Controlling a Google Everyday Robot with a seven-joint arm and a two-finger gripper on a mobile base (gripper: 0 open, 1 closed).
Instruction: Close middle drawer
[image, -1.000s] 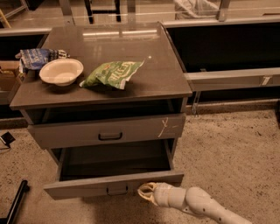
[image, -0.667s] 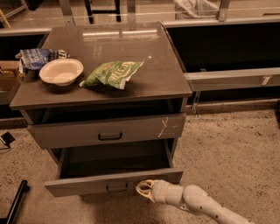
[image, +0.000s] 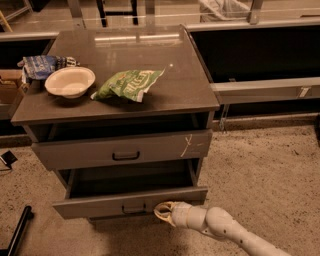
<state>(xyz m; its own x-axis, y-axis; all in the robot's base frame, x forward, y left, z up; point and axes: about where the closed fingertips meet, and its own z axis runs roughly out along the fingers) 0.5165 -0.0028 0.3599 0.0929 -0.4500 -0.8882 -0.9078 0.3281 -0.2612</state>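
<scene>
The middle drawer (image: 100, 205) is the lower of the two grey wood-grain drawers that show. It has a plain front with a small dark pull handle (image: 134, 208). It stands pulled out, with its deep empty box showing. My gripper (image: 163, 211) is low in front of the cabinet, with its cream tip against the drawer front just right of the handle. The white arm runs off to the lower right.
The drawer above (image: 125, 150), with a white scratch mark, is slightly open. On the cabinet top (image: 150, 60) lie a white bowl (image: 70, 81), a green chip bag (image: 128, 84) and a blue packet (image: 42, 65). Speckled floor lies to the right, and a dark shelf unit (image: 260, 90) stands behind.
The gripper has moved a little toward the cabinet and to the left. The middle drawer's front has slid slightly inward with it.
</scene>
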